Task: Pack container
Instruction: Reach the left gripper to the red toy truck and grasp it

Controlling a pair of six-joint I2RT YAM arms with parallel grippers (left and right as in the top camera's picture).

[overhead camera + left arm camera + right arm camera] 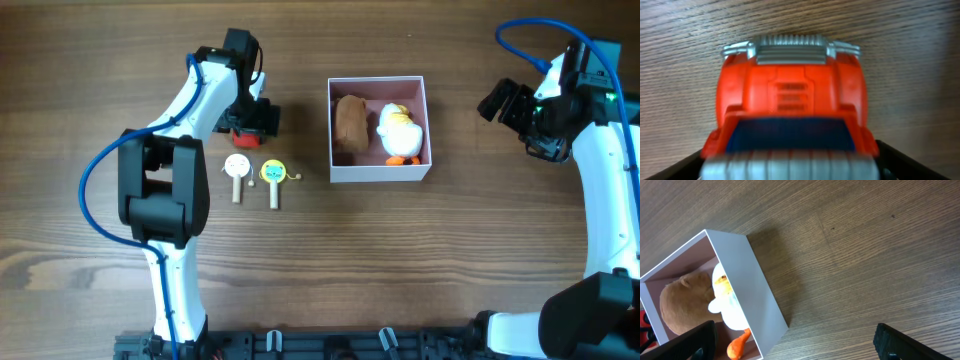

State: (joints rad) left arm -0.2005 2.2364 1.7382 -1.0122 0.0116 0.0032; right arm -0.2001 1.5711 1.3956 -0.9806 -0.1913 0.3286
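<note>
Brown wood-grain surface point(470, 260) fills every view. On the left of the overhead view, the left pincer point(248, 108) is lowered over a red toy car point(790, 95). In its wrist view the car fills the frame, slightly blurred, with a dark fingertip point(910, 162) at each lower corner. I cannot tell whether the jaws are clamped on the car's sides or only straddling it.

The container point(380, 173), a square white box with a pink inside, sits right of centre, well apart from the car. It already holds a brown plush point(350, 125) and a white duck plush point(400, 130) side by side, leaving little bare floor. A white stick toy point(237, 168) and a yellow stick toy point(273, 175) lie on the surface just below the car.

The right pincer point(795, 327) hangs released and empty, to the right of the container.

The step appears to be picking up the car. To do it well, the jaws should close squarely on the car's flanks, lift it straight up clear of the stick toys, and pass above the container's near wall. The car should then be set down on the narrow free strip or gently atop the plush. The right arm is best kept out of the way.
</note>
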